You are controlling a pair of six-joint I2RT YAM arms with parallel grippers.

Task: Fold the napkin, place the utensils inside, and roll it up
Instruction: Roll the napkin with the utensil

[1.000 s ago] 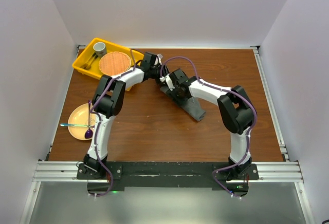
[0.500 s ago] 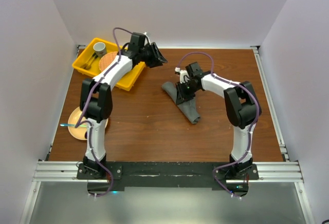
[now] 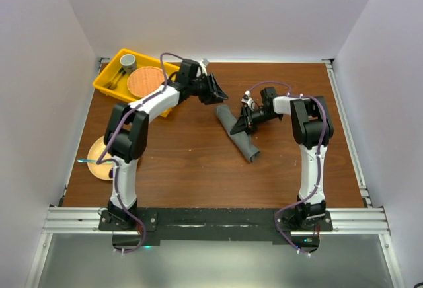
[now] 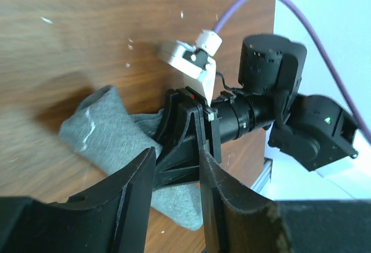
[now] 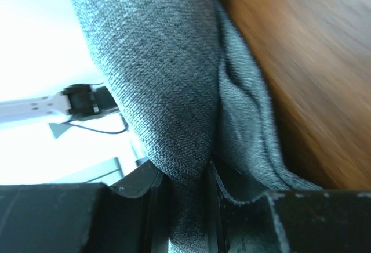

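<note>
Our right gripper point(image 3: 246, 121) is clamped on the rolled-up napkin point(image 3: 239, 139), left gripper point(image 3: 219, 92) gapes empty; we'd keep it rolled, tighten gently.

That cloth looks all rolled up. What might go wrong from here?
The right gripper pinches the rolled-up napkin, so pulling may loosen the roll instead of tightening it, or the cloth may slip out. The left gripper hangs open close by; the two arms might bump reaching for the same cloth.

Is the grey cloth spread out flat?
No, the grey-green cloth napkin lies rolled up in a narrow tube on the brown wooden table.
</note>
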